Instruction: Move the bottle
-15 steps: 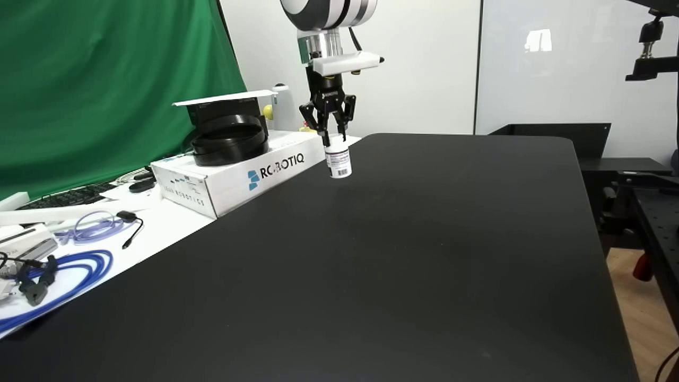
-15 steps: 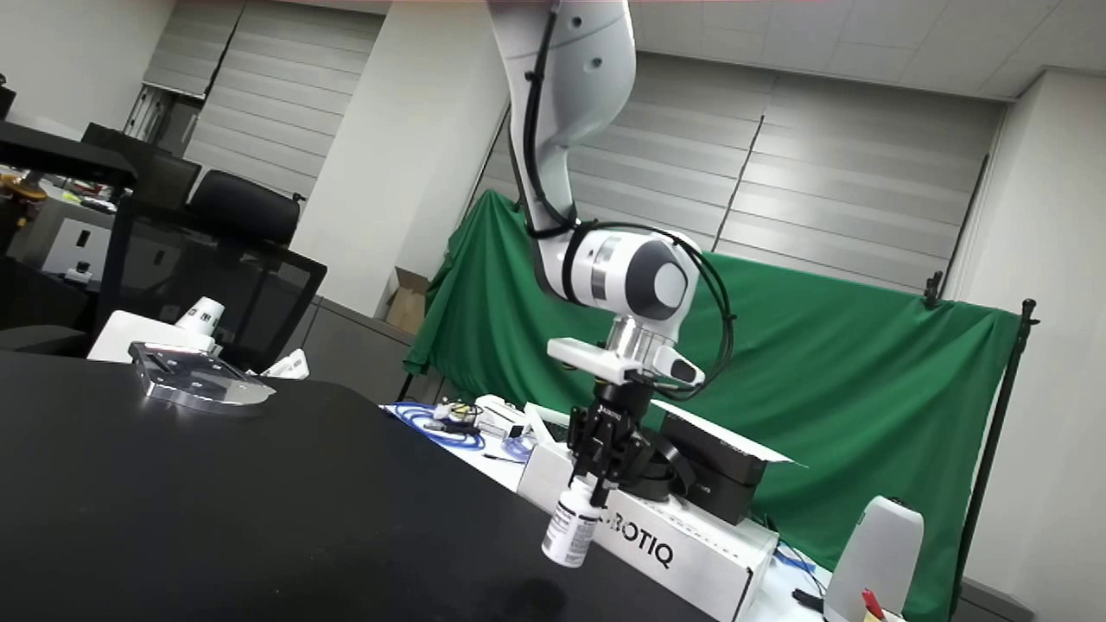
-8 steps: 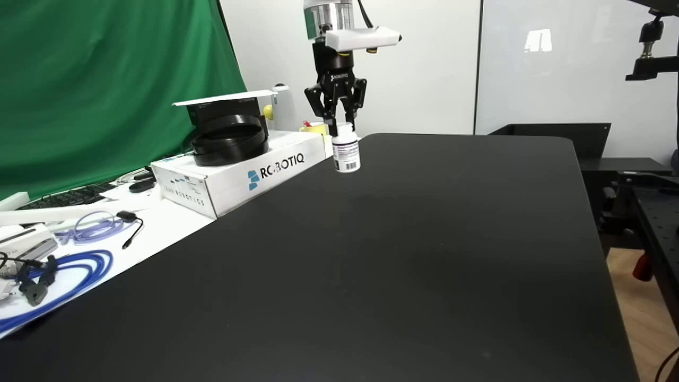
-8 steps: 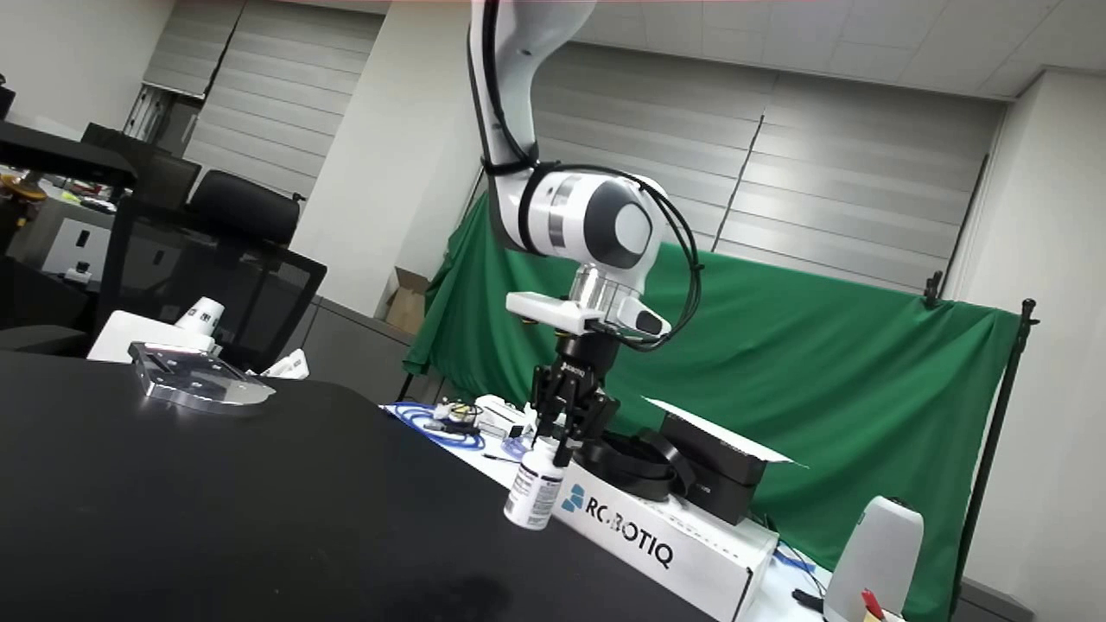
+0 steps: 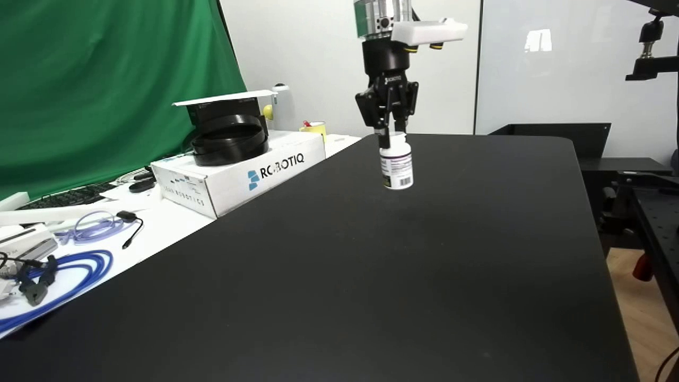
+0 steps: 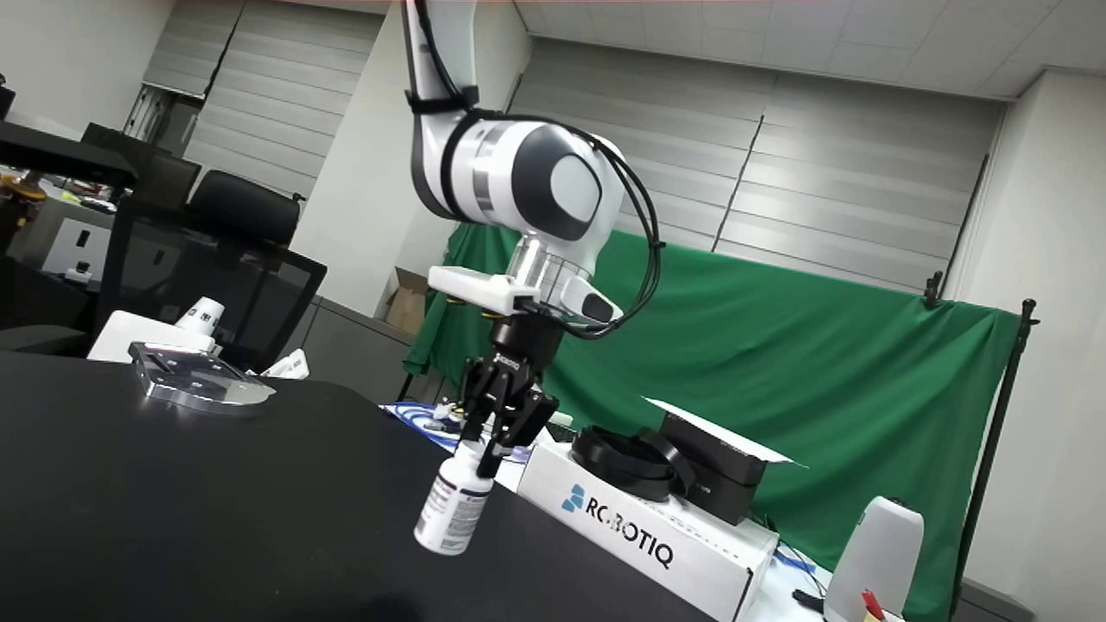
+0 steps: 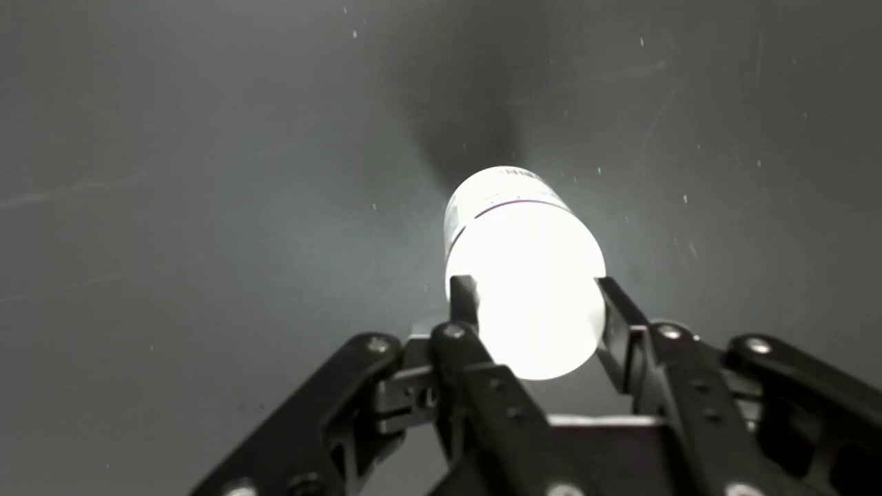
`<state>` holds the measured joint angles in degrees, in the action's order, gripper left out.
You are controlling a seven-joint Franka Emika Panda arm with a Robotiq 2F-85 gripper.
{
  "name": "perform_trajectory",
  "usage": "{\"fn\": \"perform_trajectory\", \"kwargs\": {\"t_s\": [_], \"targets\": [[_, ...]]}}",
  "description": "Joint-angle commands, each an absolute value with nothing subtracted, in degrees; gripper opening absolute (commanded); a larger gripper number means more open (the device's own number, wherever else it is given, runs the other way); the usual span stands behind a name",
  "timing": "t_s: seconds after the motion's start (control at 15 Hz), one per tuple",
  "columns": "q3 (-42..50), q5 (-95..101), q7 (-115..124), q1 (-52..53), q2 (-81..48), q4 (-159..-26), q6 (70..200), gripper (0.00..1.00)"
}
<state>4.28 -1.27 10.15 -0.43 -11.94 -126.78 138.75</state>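
The gripper [image 7: 539, 300] pinches the bottle [image 5: 397, 168] near its top between both fingers [image 7: 463, 302], above the black table [image 5: 371, 276]. Carrying seems in hand; the next move likely calls for lowering it upright.

In an exterior view, the white robot arm [image 6: 458, 43] with strapped black cables [image 6: 655, 245] extends down from the upper edge to a rounded white-and-dark-grey wrist [image 6: 523, 177]. Beneath its silver metal collar [image 6: 540, 266], the black two-fingered claw [image 6: 480, 447] points downward; its slim black fingers [image 7: 463, 300] face each other, parted yet clamped in a grip.
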Motion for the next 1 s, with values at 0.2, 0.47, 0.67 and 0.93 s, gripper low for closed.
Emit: {"fn": "perform_trajectory", "kwargs": {"t_s": [0.2,0.47,0.67,0.93], "targets": [[4.17,0.43,8.27,-1.66,3.27,-149.7,144.93,0.19],[4.29,-0.61,4.9,-2.53,7.1,-156.28,148.17,0.19],[4.43,-0.38,3.38,-3.17,8.55,-159.09,149.94,0.19],[4.58,-0.28,1.71,-3.78,8.09,-160.44,151.44,0.19]]}}
